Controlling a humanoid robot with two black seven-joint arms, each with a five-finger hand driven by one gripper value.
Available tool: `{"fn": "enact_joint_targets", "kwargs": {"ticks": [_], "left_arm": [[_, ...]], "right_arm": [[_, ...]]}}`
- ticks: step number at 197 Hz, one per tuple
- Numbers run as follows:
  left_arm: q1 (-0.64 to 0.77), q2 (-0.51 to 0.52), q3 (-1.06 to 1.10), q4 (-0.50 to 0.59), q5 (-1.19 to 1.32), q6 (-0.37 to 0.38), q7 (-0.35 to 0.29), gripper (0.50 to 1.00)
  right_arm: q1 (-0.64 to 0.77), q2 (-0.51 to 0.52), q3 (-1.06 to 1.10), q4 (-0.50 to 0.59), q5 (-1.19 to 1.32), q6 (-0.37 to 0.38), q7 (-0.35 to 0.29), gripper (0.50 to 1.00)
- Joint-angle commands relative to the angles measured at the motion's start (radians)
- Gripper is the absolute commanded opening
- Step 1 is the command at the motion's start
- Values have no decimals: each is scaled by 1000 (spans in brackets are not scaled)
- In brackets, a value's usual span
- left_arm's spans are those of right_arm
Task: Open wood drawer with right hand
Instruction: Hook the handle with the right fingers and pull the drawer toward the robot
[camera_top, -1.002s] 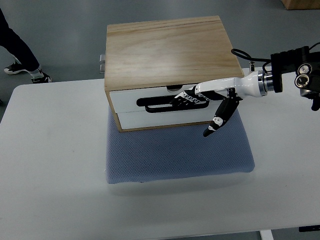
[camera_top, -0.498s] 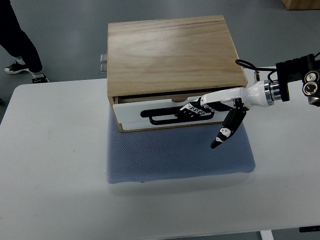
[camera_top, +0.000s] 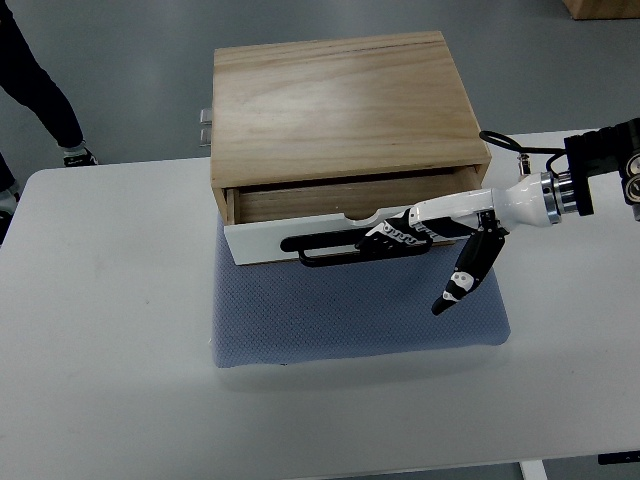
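A wooden drawer box (camera_top: 345, 110) stands on a blue-grey mat (camera_top: 355, 310) on the white table. Its top drawer (camera_top: 340, 225) has a white front and is pulled partway out, showing a strip of its wooden inside. My right hand (camera_top: 395, 238) comes in from the right edge. Its fingers are curled around the drawer's black handle (camera_top: 325, 248). The thumb (camera_top: 462, 282) points down over the mat, away from the handle. The left arm does not show.
The white table (camera_top: 110, 330) extends to the left and front of the mat. A person's dark-trousered leg and shoe (camera_top: 45, 100) stand on the floor at the top left. A cardboard box corner (camera_top: 600, 8) shows at the top right.
My right hand has pulled back toward the front with the handle in it. The drawer front has slid out from the box, and its wooden inside now shows.
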Motion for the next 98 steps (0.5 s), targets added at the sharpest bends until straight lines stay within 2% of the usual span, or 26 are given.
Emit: {"fn": "enact_joint_targets", "kwargs": {"ticks": [1,98], "left_arm": [[0,0,0,0,0,0,0,1000],[0,0,0,0,0,0,0,1000]], "right_arm": [[4,-7,-5,18,0,-1,1,944],[7,-55,-22,103,-1,-1,-1,944]]}}
